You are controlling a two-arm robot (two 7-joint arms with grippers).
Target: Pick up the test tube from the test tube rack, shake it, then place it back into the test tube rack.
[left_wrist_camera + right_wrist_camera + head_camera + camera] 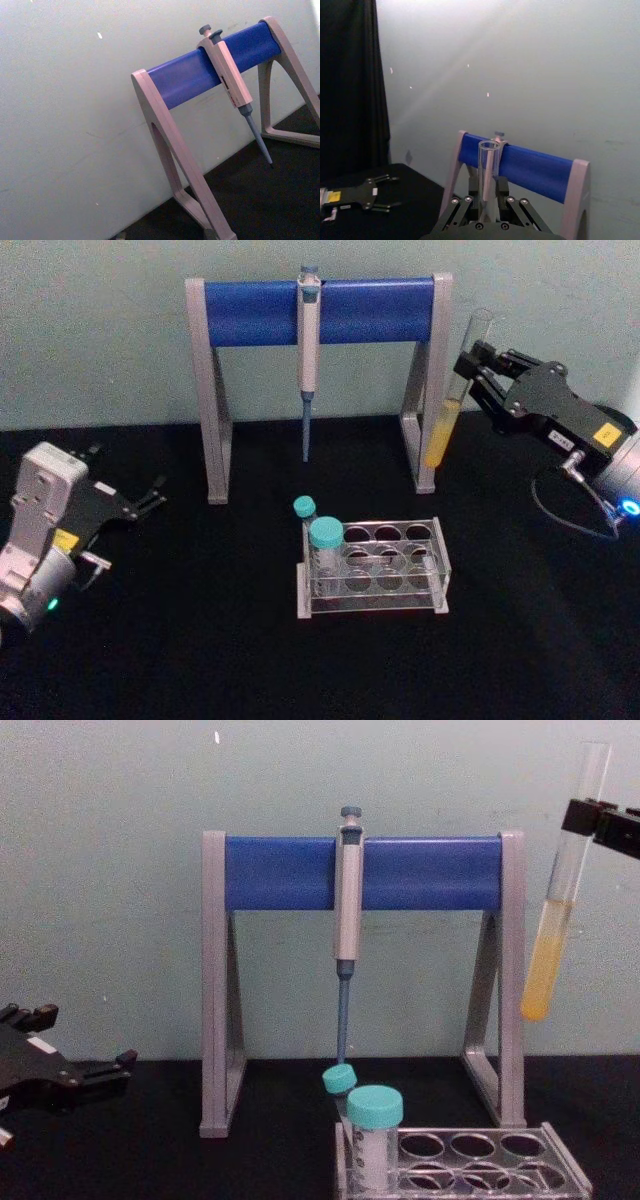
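In the head view the right hand is clamped on the long, thin clear glass test tube near its open mouth. It holds the tube aloft and slightly tilted, with the yellow-orange liquid hanging below the hand. The low clear plastic rack with round holes sits on the black worktop, well below that hand and toward the left arm's side, with a wide teal-capped tube in one corner. The left hand rests spread wide, far across the worktop. The left wrist view looks at the grey-and-blue pipette stand and its hanging grey-blue pipette. In the right wrist view the tube rises from between the hand's closed fingers. The chest view shows the tube just beside the stand's post. My worry is that a hard shake could swing the tube's lower end into that post, or throw liquid out of the uncapped mouth. Lowering it off-centre could catch the rack's plate or the capped tube.
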